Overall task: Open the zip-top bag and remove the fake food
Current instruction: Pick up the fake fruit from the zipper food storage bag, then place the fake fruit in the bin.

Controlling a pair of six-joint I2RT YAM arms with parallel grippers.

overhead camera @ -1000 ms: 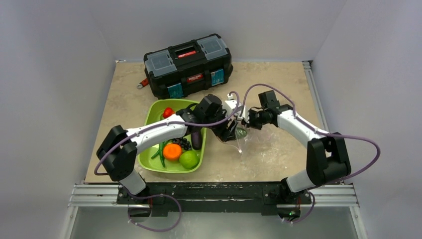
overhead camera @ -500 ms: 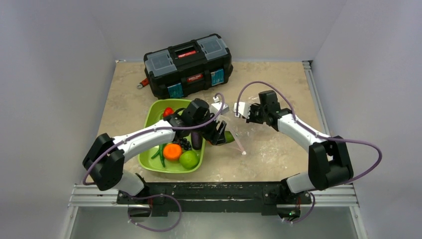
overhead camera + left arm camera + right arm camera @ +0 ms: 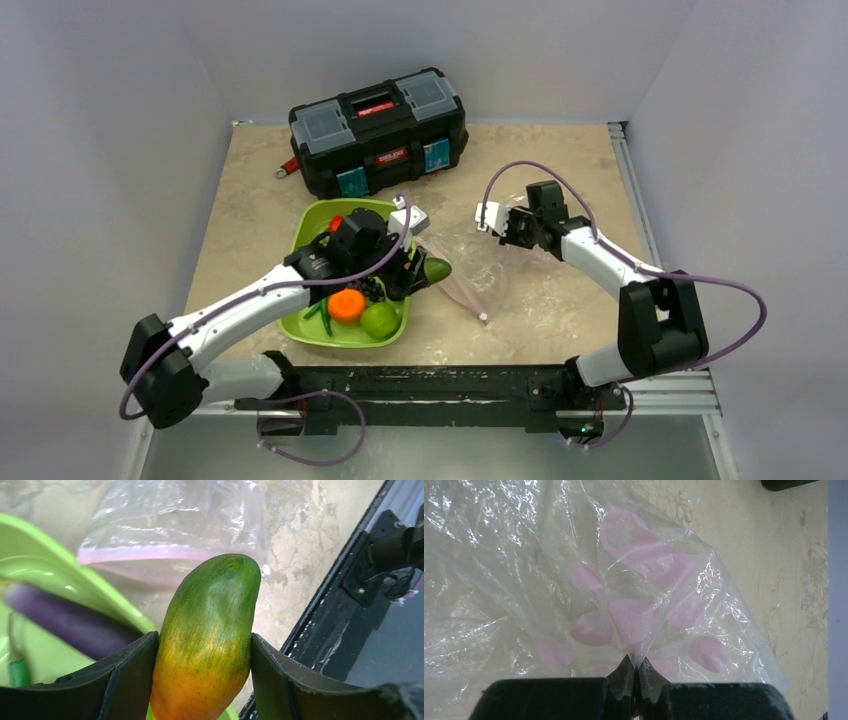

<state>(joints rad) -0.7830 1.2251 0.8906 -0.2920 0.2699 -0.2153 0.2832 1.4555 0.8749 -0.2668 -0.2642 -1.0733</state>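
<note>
Plastic zip-top bag (image 3: 624, 580) looks limp & light, R gripper (image 3: 635, 672) jaws pinching its film; L gripper (image 3: 202, 645) jaws clamp hard, prob. slick mango (image 3: 215, 600) mid-body.

Pale grey walls (image 3: 110, 120) enclose a beige marbled tabletop (image 3: 560, 160).

Even, diffuse light from above; the top view is bright but slightly soft, with faint short shadows beside the toolbox (image 3: 378, 130) on the table (image 3: 560, 170); up close the mango (image 3: 207, 640) is sharp with a mild sheen; the bag (image 3: 524, 555) throws white glare off its crinkles; the tray (image 3: 35, 565) blurs at the left wrist view's edge.
</note>
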